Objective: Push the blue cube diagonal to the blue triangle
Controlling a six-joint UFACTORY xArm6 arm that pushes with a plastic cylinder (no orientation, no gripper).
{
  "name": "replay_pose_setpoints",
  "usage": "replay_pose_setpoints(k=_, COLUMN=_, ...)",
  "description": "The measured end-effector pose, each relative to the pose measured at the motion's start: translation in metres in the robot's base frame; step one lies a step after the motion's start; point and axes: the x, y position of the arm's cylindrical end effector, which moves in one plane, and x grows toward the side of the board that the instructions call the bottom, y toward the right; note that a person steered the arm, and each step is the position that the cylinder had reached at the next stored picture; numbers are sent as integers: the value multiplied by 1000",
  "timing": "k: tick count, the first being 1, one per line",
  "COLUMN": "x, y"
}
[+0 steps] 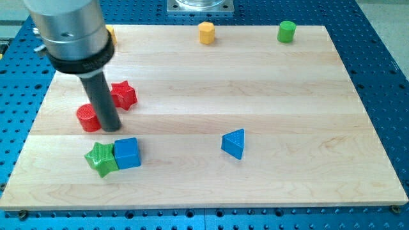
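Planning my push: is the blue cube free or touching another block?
Touching: the blue cube sits flush against the green star on its left; my tip is just behind the cube.

From where I stand, nothing here can be read: no lettering, numbers, brand marks or signs show on the wooden tabletop (255, 96), on any of the coloured blocks, on the dark rod, or on the blue perforated base (383, 76) around it.

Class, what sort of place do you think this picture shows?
Probably a robotics lab bench: a wooden board sits on a blue perforated table, with my tip just behind the blue cube.
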Motion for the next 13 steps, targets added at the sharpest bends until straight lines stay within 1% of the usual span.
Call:
replay_pose_setpoints(k=1, x=-6, y=-37)
replay_pose_setpoints(k=2, x=-6, y=-22)
replay_pose_setpoints(k=9, x=-7, y=-20)
replay_pose_setpoints(k=10, x=-4, y=48)
replay_pose_setpoints(k=11, x=24, y=104)
replay_pose_setpoints(k=12, x=66, y=111)
replay_pose_setpoints(k=13, x=104, y=100)
